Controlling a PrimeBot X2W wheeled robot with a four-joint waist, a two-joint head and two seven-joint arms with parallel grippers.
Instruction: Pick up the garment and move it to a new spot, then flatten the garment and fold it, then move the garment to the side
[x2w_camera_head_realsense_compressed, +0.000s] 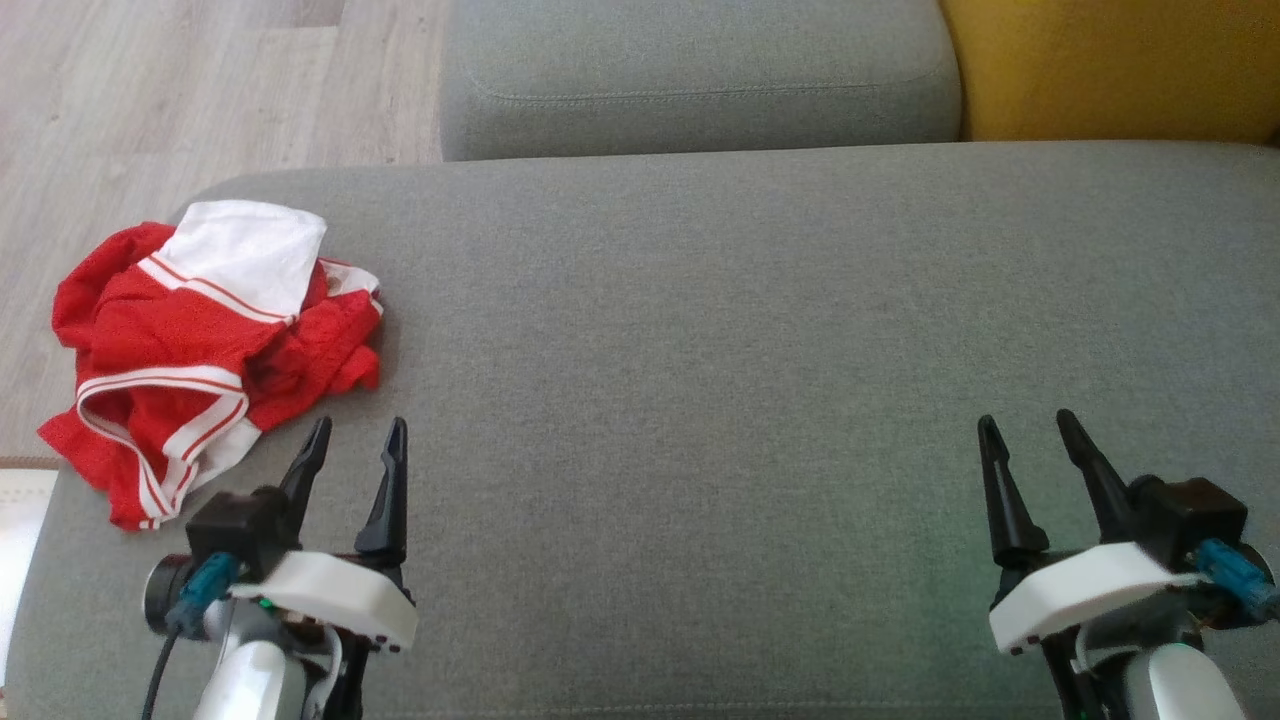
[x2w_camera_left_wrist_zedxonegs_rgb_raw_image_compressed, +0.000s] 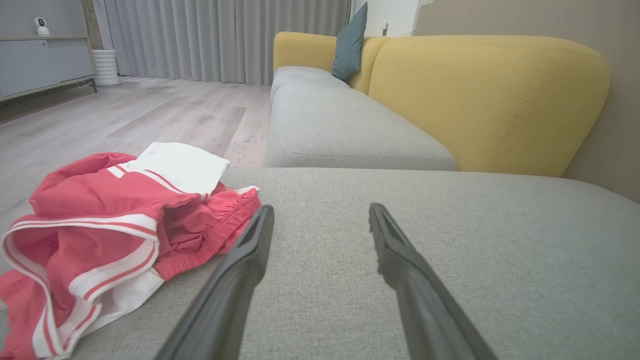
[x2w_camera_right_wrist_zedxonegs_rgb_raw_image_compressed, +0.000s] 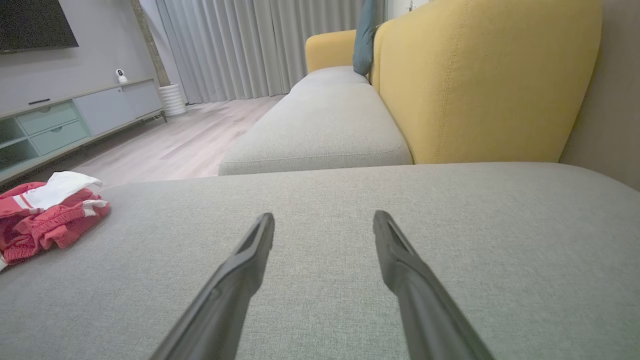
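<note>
Nearest, the left claw (x2w_camera_head_realsense_compressed: 360, 425) and the right claw (x2w_camera_head_realsense_compressed: 1026, 418) both hover low over the grey seat cushion (x2w_camera_head_realsense_compressed: 700, 330), fingers spread apart with nothing between them. Just beyond the left claw and off to its left, the red-and-white garment (x2w_camera_head_realsense_compressed: 190, 350) lies crumpled at the cushion's left edge, so the pickup suits that claw best: swing left, come down on a raised fold near the striped band, and pinch cloth only, not upholstery. Farther on, the cushion's bare middle would serve as the new spot.
</note>
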